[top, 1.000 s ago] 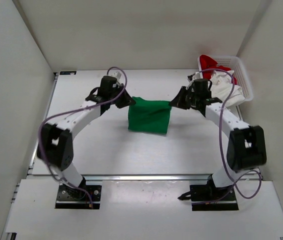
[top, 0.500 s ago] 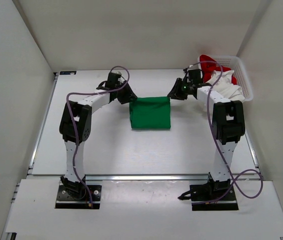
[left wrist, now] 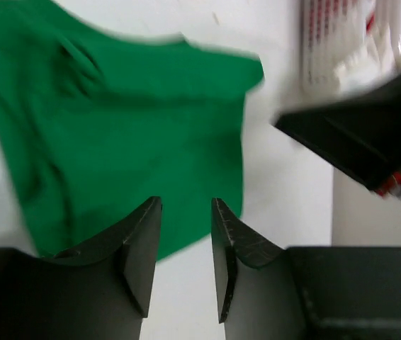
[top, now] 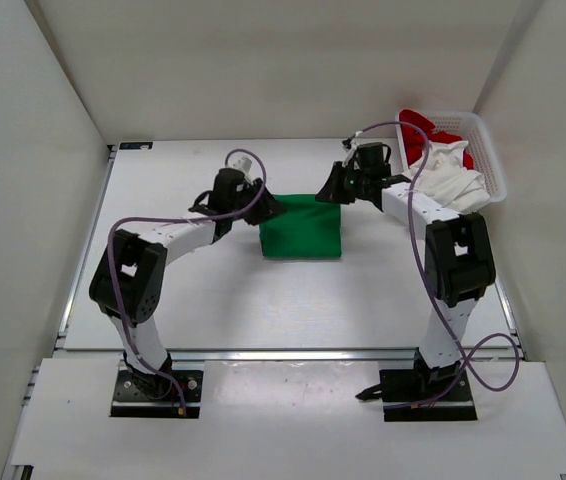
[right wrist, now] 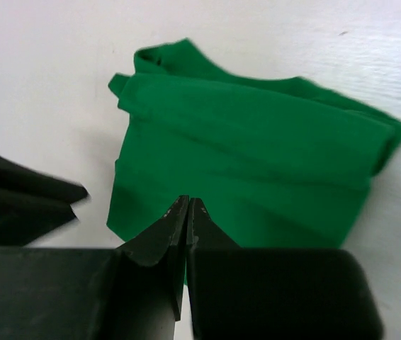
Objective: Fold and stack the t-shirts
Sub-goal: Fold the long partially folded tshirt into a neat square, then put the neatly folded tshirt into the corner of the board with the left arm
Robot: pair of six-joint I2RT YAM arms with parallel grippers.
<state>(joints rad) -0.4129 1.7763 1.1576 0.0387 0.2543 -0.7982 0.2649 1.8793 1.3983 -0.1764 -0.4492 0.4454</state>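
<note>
We see the green shirt (top: pixel 301 228) lying folded into a rough rectangle near the middle of the table (top: pixel 213 290), flat on the surface, with a few soft creases across it. Its far edge looks slightly uneven in the right wrist view, where one corner of the cloth (right wrist: pixel 257 163) sticks out past the rest.

The left gripper (top: pixel 271 208) sits at the far left corner of that shirt. In its own camera we find its fingers (left wrist: pixel 144 241) standing a modest way apart, with nothing between them and the green cloth (left wrist: pixel 115 127) lying below and beyond the tips. The right gripper (top: pixel 325 190) hangs at the far right corner of the same shirt. Its fingers (right wrist: pixel 168 227) are pressed together and we see no cloth pinched between them.

Well off to the right, at the far right corner of the table, we see the white basket (top: pixel 491 160). The white shirt (top: pixel 453 178) is bunched up and spills over its near side, and the red shirt (top: pixel 425 128) is heaped in its far end.
</note>
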